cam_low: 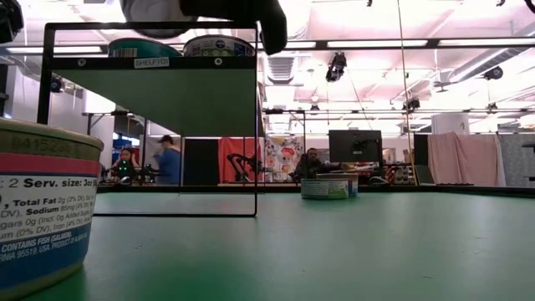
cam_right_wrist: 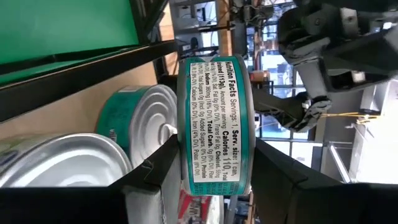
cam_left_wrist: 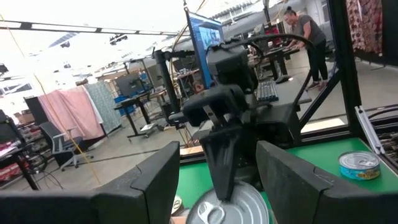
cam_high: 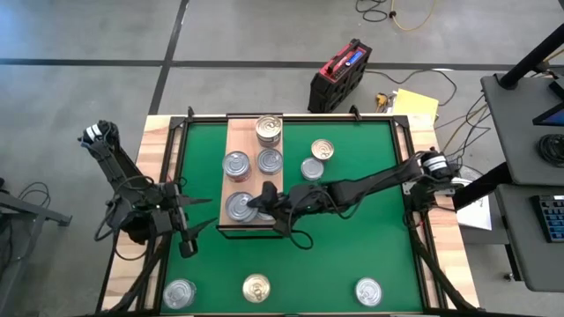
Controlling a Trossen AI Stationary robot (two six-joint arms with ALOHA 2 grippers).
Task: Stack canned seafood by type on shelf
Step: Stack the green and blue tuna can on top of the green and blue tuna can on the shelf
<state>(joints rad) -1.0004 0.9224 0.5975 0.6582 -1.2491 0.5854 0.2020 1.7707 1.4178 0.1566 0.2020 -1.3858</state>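
The right gripper [cam_high: 266,204] is seen in the high view at the lower edge of the shelf [cam_high: 240,139], just left of centre frame. In the right wrist view its fingers [cam_right_wrist: 158,180] are clamped on a teal-labelled can [cam_right_wrist: 214,127] held upright, its nutrition label facing the camera, with two silver-lidded cans [cam_right_wrist: 146,121] just beside it on the board.

The left gripper [cam_high: 188,222] is held at the lower left of the high view, beside the shelf's lower left corner; its fingers [cam_left_wrist: 152,183] are parted and nothing is held between them.

Ten cans can be counted from above. On the shelf are a stack [cam_high: 269,129] at the upper end, two mid-board [cam_high: 235,165], and two [cam_high: 239,207] at the lower end, one of them under the gripped can. The gripped can is in plain view at the right gripper's fingertips. Two lie on the green mat [cam_high: 352,255] right of the shelf [cam_high: 322,151], three along the bottom edge, the middle one gold-lidded [cam_high: 256,287].

In the low view a can [cam_low: 42,209] is cut off at the left edge, and people stand in the room behind.
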